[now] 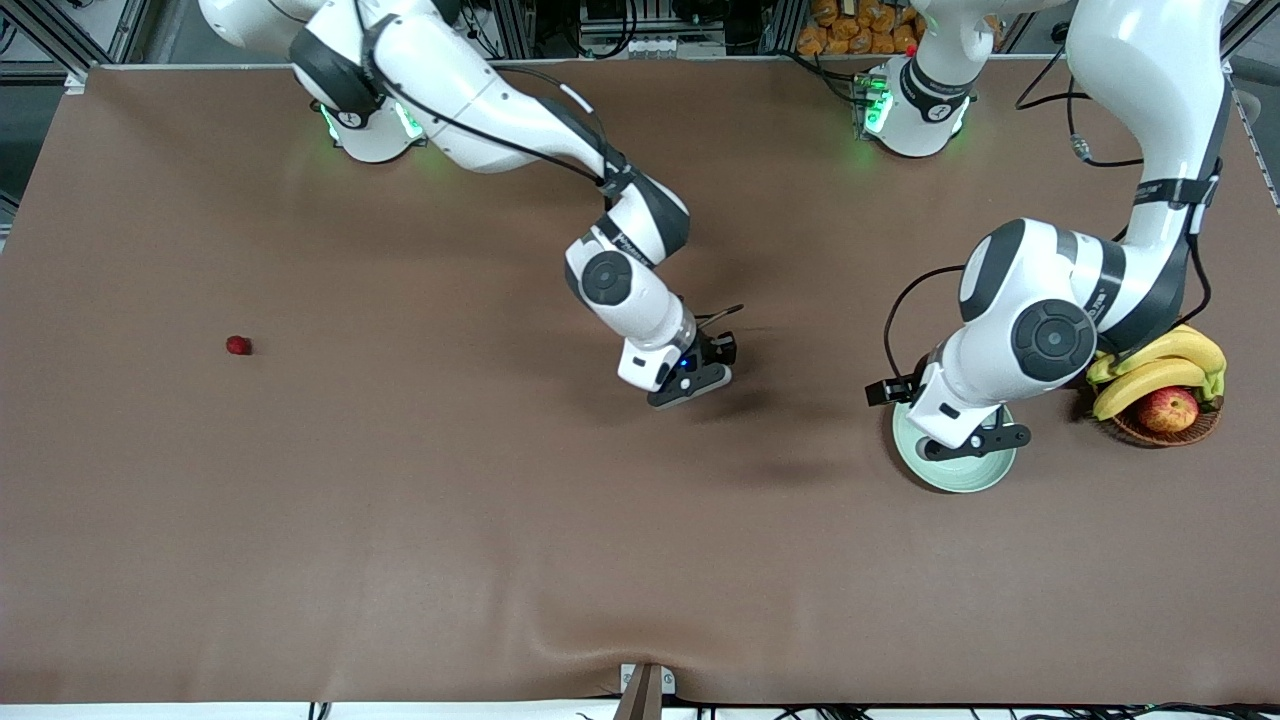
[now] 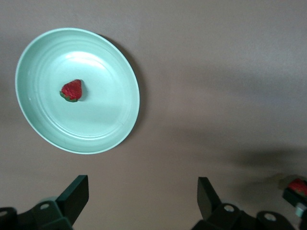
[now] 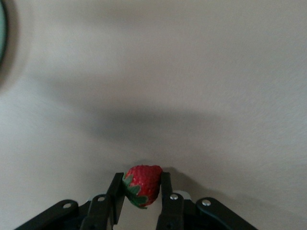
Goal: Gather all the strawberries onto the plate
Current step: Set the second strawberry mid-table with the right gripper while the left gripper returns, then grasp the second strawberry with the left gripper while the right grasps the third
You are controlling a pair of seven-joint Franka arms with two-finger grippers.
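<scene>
My right gripper is shut on a red strawberry with a green top and holds it just above the brown table mid-table. The front view hides this berry. The pale mint plate lies toward the left arm's end. My left gripper hangs over it, open and empty. One strawberry lies in the plate. Another strawberry lies alone on the table toward the right arm's end. The plate's rim shows at the right wrist view's edge.
A brown wicker basket with bananas and a red-yellow apple stands beside the plate at the left arm's end, partly under the left arm. The brown cloth covers the whole table.
</scene>
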